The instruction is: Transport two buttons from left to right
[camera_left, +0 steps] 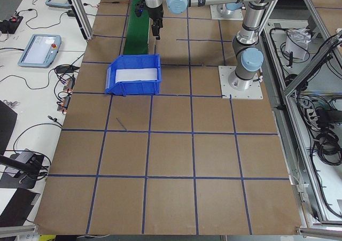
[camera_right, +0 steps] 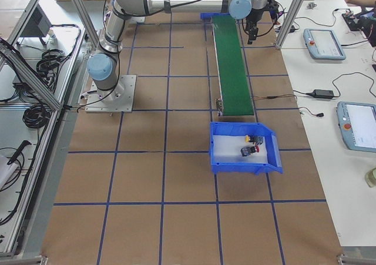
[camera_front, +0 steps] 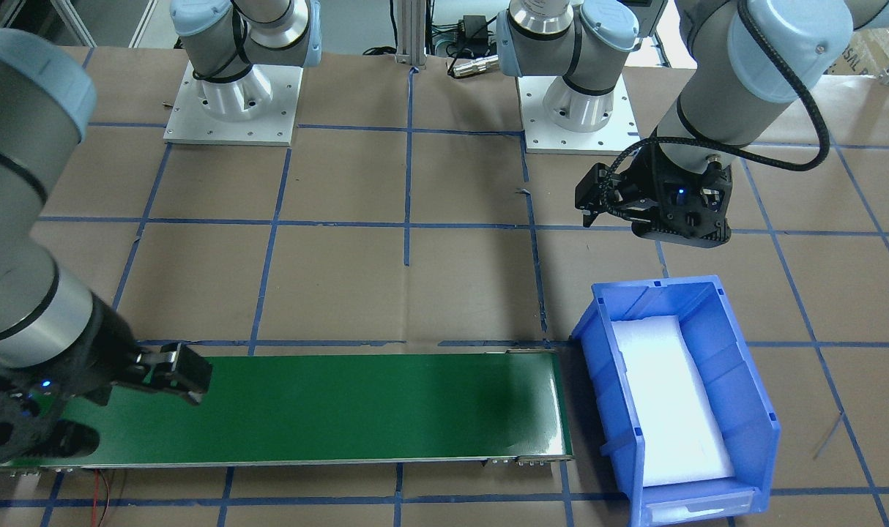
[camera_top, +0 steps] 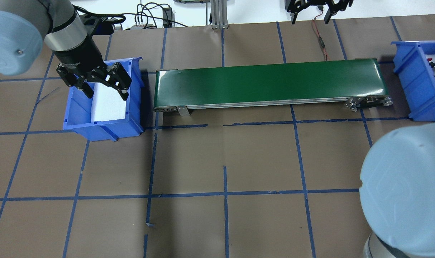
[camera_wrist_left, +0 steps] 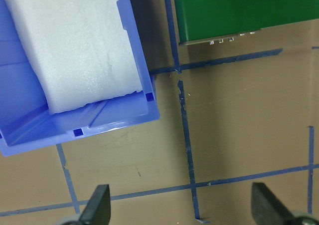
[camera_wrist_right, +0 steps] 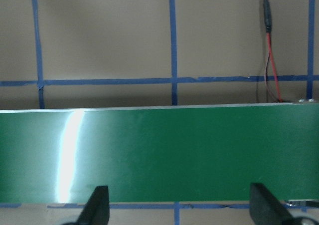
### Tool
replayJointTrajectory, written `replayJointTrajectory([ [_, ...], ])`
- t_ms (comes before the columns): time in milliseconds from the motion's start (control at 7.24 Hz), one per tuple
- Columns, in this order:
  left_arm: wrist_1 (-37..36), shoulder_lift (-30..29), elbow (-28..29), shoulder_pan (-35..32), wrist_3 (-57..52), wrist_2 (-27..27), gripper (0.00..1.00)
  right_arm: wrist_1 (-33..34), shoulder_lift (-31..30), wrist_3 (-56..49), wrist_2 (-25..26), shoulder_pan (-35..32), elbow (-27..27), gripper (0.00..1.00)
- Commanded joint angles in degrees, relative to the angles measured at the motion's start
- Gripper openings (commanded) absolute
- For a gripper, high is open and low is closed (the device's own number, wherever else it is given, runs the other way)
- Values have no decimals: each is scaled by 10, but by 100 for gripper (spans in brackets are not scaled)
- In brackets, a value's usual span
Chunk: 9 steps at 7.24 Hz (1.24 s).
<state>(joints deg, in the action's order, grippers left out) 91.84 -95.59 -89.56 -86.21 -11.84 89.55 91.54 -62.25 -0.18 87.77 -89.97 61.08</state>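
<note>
The red-capped button and the yellow-capped button lie side by side on white foam in the right blue bin. The left gripper hangs near the left blue bin, fingers wide and empty. The right gripper hovers over the green belt, its fingers wide too.

Belt lies btwn 2 bins: L bin holds foam pad, R bin holds both buttons.

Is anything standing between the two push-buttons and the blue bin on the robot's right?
Nothing visible does. The red-capped push-button and the yellow-capped push-button already lie on the white foam pad inside the blue plastic bin, just past the right end of the green conveyor belt.
</note>
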Motion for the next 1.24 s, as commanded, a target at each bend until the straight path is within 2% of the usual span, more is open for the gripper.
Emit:
replayJointTrajectory([
  [0,-1,0,0,0,0,-1,100,-6,-91,-4,3,-21,95,100],
  [552,0,1,0,1,-1,0,100,-8,-210,-3,3,-17,197,100],
  [1104,0,0,0,1,-1,-1,100,-43,-221,4,28,-14,199,100],
])
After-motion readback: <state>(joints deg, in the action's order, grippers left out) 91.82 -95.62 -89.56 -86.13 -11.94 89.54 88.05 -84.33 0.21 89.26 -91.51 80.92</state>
